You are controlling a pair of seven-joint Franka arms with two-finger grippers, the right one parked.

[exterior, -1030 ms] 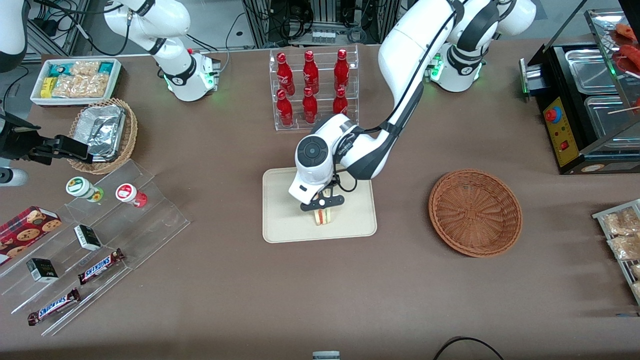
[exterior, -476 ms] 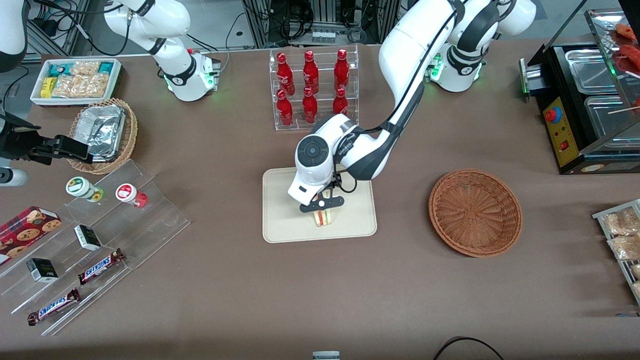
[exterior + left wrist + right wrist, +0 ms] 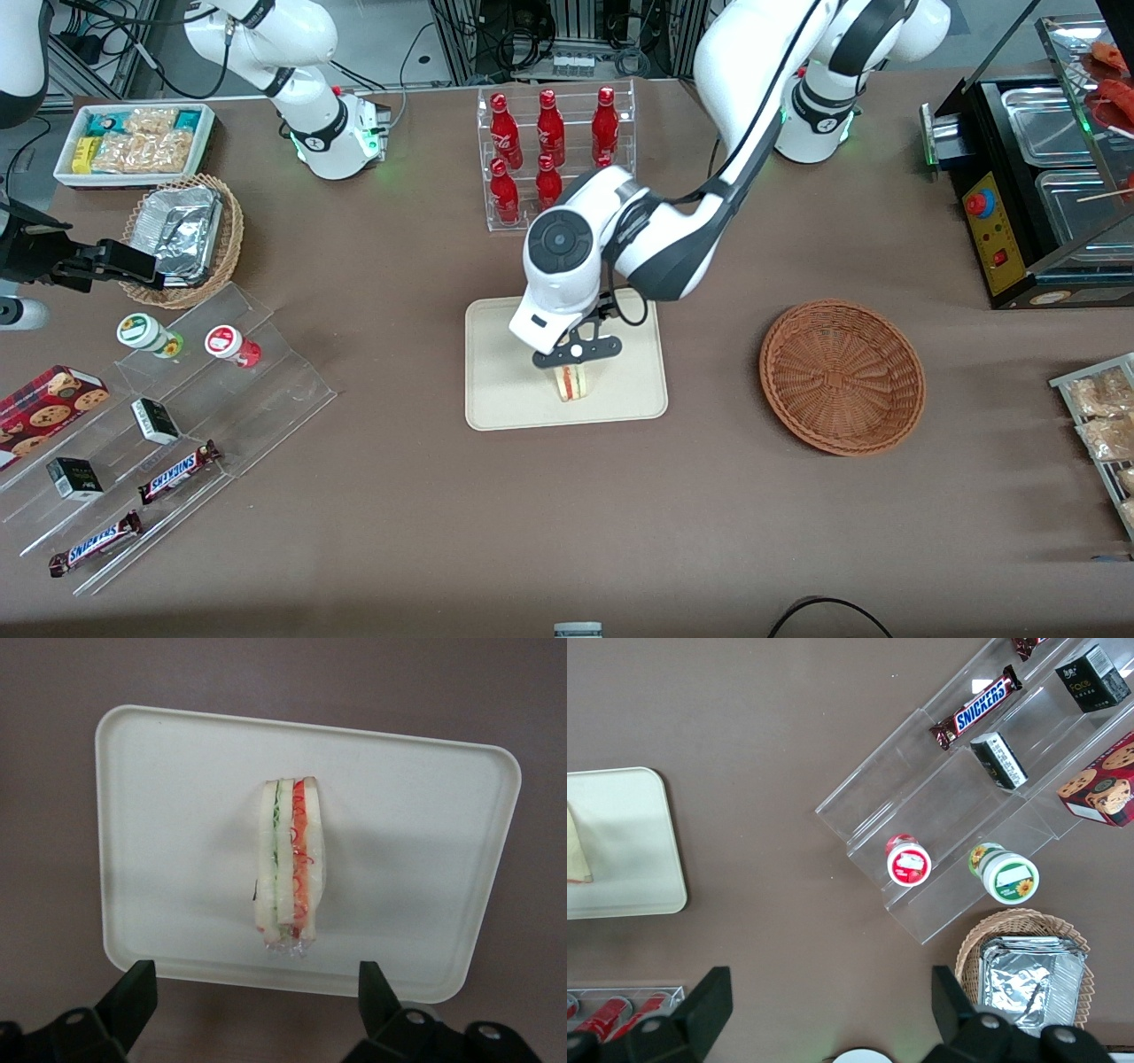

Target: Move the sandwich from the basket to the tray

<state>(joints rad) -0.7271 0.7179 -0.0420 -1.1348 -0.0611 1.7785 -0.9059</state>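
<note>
Sandwich (image 3: 573, 382) is standing on its crust edge on the tray (image 3: 496, 403), mid-tabletop, with the end effector (image 3: 575, 352) spread wide right above it, holding nothing. Looks light and squishy, so pinch the bread faces gently. The basket (image 3: 842, 376) sits empty.

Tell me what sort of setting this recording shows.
Likely a lab mock-up of a snack counter: red bottles, chocolate bars, a food warmer. The open gripper hovers above the sandwich on the tray.

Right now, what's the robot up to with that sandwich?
Gripper open, above the tray. Sandwich standing on edge on tray, released. Basket empty. Nothing in the way.
</note>
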